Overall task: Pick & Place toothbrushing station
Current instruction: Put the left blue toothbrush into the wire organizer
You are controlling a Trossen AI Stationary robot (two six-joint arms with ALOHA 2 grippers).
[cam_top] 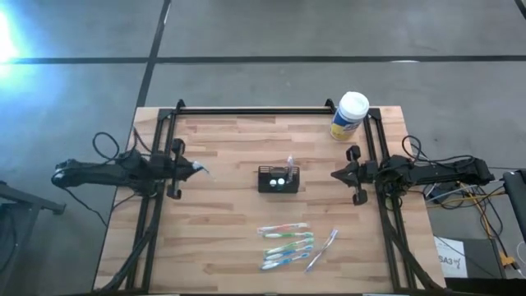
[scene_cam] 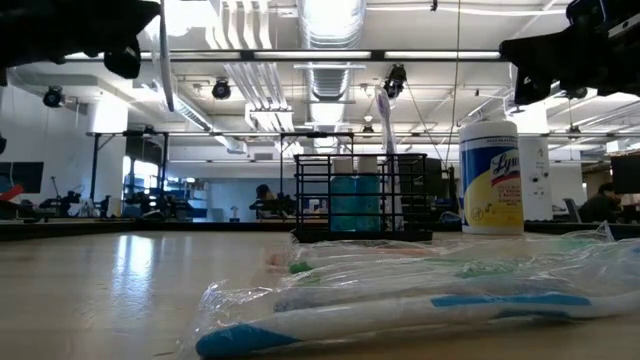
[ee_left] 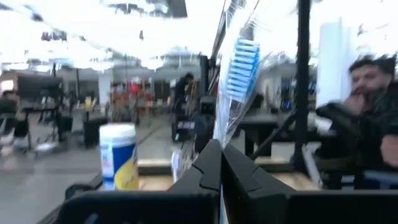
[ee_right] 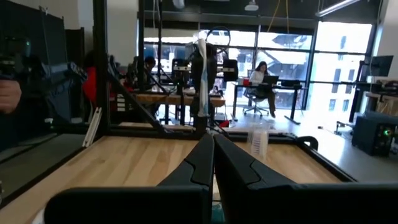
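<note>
Caddy (cam_top: 278, 179): small black mesh box, upright mid-table.

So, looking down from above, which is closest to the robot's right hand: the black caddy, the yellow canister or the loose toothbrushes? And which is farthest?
From the right hand, in the high view:
1. Yellow canister, at the table's far right corner, and black caddy, at mid-table, level with the hand: too close to call.
2. Loose toothbrushes, near the table's front edge, farthest.

Some readable txt: partial "Ly…" in blue on the yellow canister (scene_cam: 491, 176), stood near the desk (cam_top: 222, 205) far right corner. Rest of the label's too small to read.
</note>
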